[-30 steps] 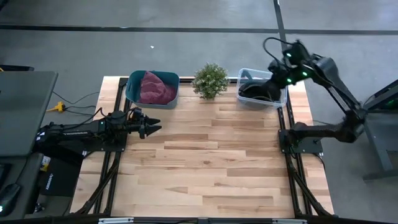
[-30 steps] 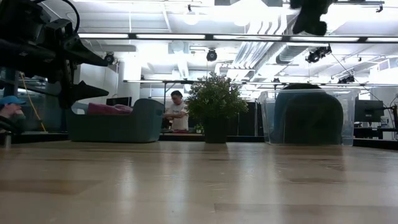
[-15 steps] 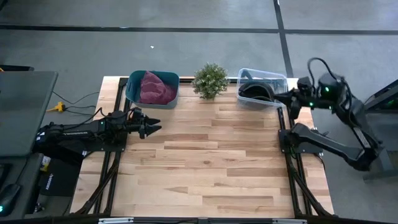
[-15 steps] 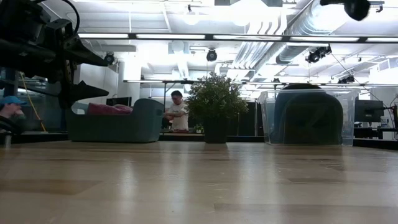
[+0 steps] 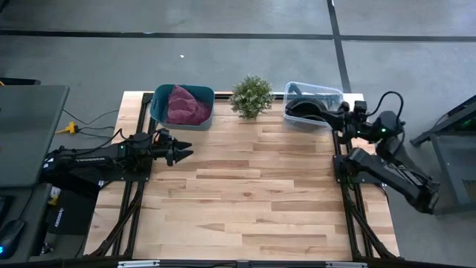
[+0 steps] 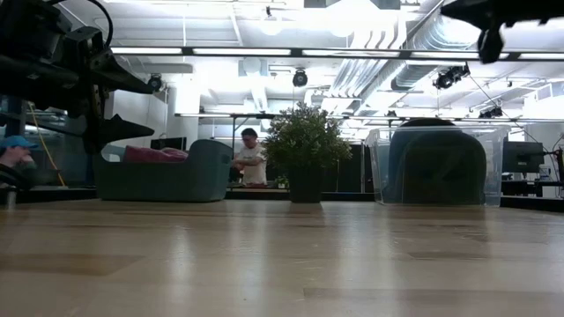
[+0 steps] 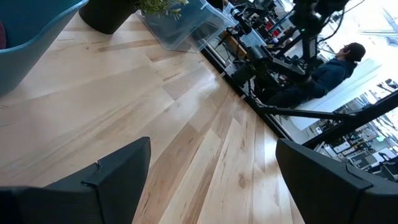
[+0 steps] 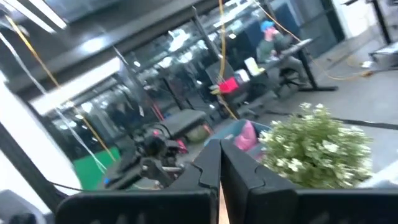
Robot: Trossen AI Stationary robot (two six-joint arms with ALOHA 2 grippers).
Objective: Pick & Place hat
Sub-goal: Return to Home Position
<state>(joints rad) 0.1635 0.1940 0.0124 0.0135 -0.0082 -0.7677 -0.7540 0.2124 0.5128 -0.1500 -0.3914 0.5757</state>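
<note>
Black cap (image 5: 303, 110) lies along transparent bin (image 5: 327, 92) (brim direction unclear); right end effector (image 5: 338, 117) pressed together, left end effector (image 5: 187, 149) spread.

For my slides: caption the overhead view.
Red cap in blue bin, black cap in transparent bin; left gripper, right gripper empty.

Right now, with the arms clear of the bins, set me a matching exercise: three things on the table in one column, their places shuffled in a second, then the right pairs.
Things
1. dark red cap
2. black cap
3. plant

Places
A. standing between the two bins
B. inside the transparent bin
C. inside the blue bin

Pairs: 1-C, 2-B, 3-A.
</note>
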